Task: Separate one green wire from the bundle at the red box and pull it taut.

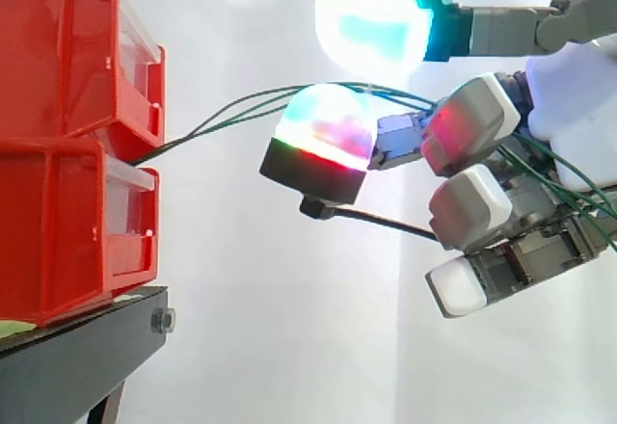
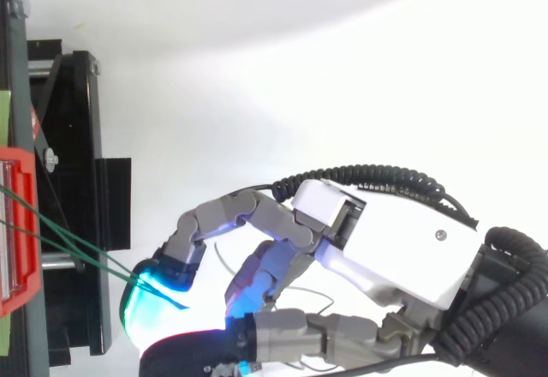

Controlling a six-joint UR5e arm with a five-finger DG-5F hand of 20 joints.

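Observation:
Thin green wires [image 1: 231, 111] leave the gap between the two stacked red bins [image 1: 67, 212] and rise rightward into my hand [image 1: 569, 116]. The hand's fingers are curled round the wires, and the glowing fingertips [image 1: 323, 140] sit close on them. Past the fingers the wires reappear and run down to the right edge. From above, two green wires [image 2: 68, 232] stretch straight from the red bin [image 2: 21, 231] and meet at a cyan-glowing fingertip [image 2: 150, 296] of the hand [image 2: 394, 248]. I cannot tell whether one wire is apart from the others inside the grasp.
The bins stand on a black stand [image 1: 77, 366] at the left, before a white curtain. Open space lies between the bins and the hand. Slack thin wire loops [image 2: 312, 296] hang under the fingers.

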